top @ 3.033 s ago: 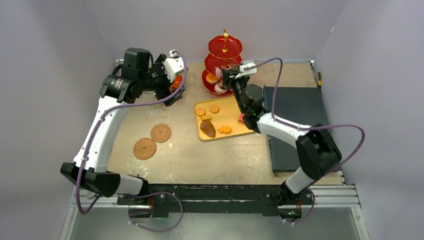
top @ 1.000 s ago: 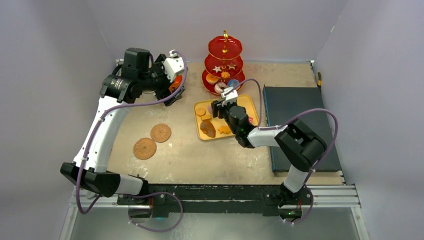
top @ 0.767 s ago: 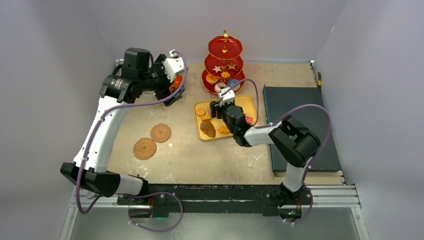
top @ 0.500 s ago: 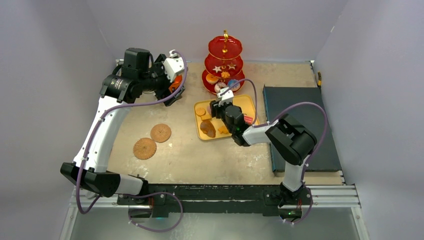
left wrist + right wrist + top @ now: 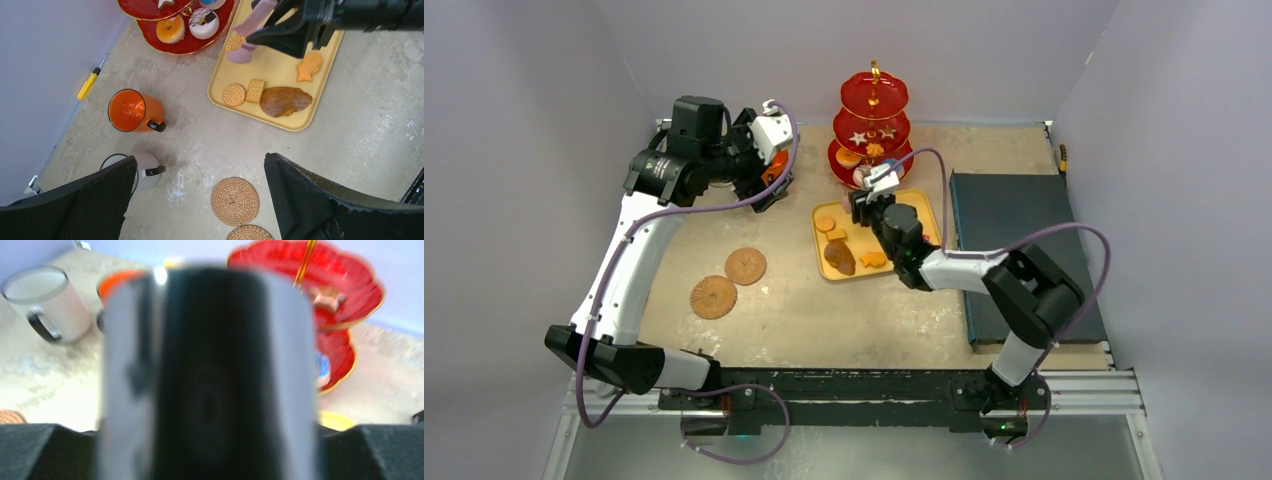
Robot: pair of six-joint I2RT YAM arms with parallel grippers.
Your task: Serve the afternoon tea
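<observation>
Beige tabletop (image 5: 824, 310), right pincer (image 5: 858, 208) over tray (image 5: 280, 75) — outstretched

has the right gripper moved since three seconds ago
Yes. The right gripper has come away from the red stand, toward the arm bases, over the yellow tray.

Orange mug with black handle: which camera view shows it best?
Left wrist: the orange mug with a black handle shows whole from above, upright, handle clear. Top external shows only an orange sliver under the left arm. Right wrist shows just part of its rim, blurred and mostly blocked.
</observation>
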